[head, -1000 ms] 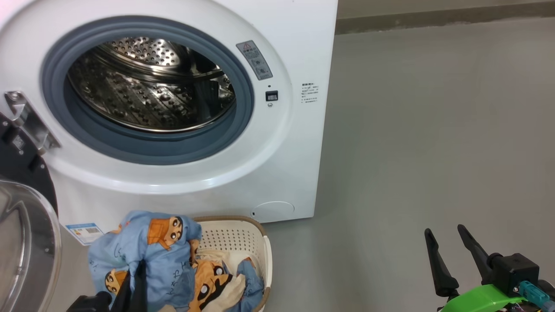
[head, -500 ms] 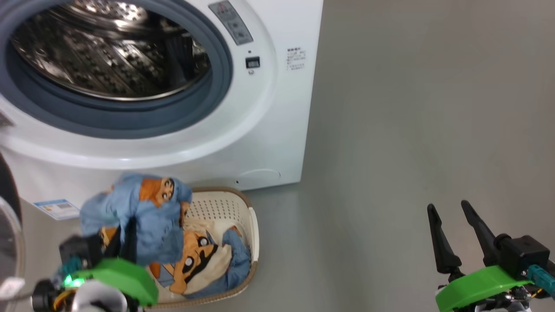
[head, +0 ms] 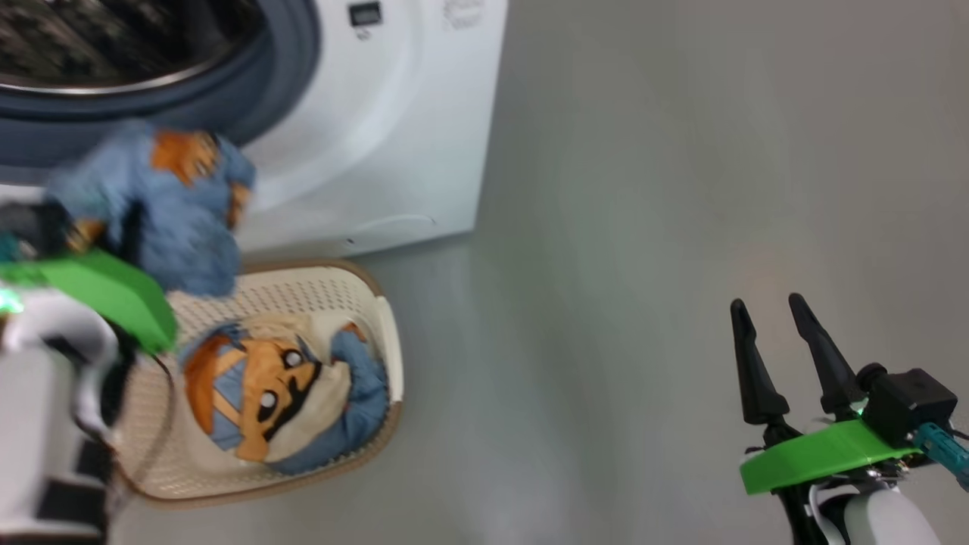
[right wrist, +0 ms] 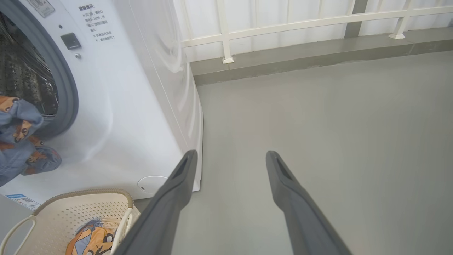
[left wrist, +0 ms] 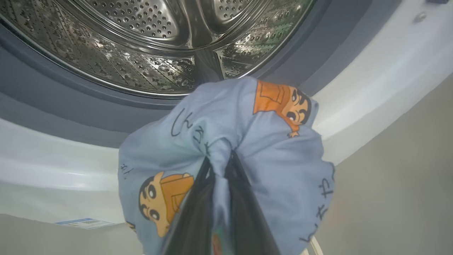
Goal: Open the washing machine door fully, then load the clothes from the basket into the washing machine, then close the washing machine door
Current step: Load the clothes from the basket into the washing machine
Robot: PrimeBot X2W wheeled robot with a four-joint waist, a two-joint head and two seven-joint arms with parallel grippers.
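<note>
L arm up: left gripper [left wrist: 217, 159] pinched tight on a light-blue garment [left wrist: 226, 124], fabric bunched between the two dark fingers [left wrist: 193, 212], orange cartoon patches on both sides. Garment hangs in air in front of the washing machine [head: 394, 136], just below the mouth of the steel drum [left wrist: 141, 53], about level w/ the lower lip of the grey gasket [left wrist: 53, 102]. Whether the cloth touches the white front ring I can't tell, as the head view is motion-blurred. Basket [head: 382, 333] sits on the grey floor [head: 643, 227] right at the machine's foot, below the held piece and a bit to the robot's right. Rest of the clothes [head: 280, 393] lie inside it, orange/cream face print up. Blue label [left wrist: 83, 223] low on the machine front; round cover [right wrist: 152, 182] near the lower corner, just beside the basket rim. R arm low, well apart from machine and basket: right gripper [right wrist: 231, 153] fingers spread wide, empty, over floor. White railing [right wrist: 283, 24] along the far kerb.
</note>
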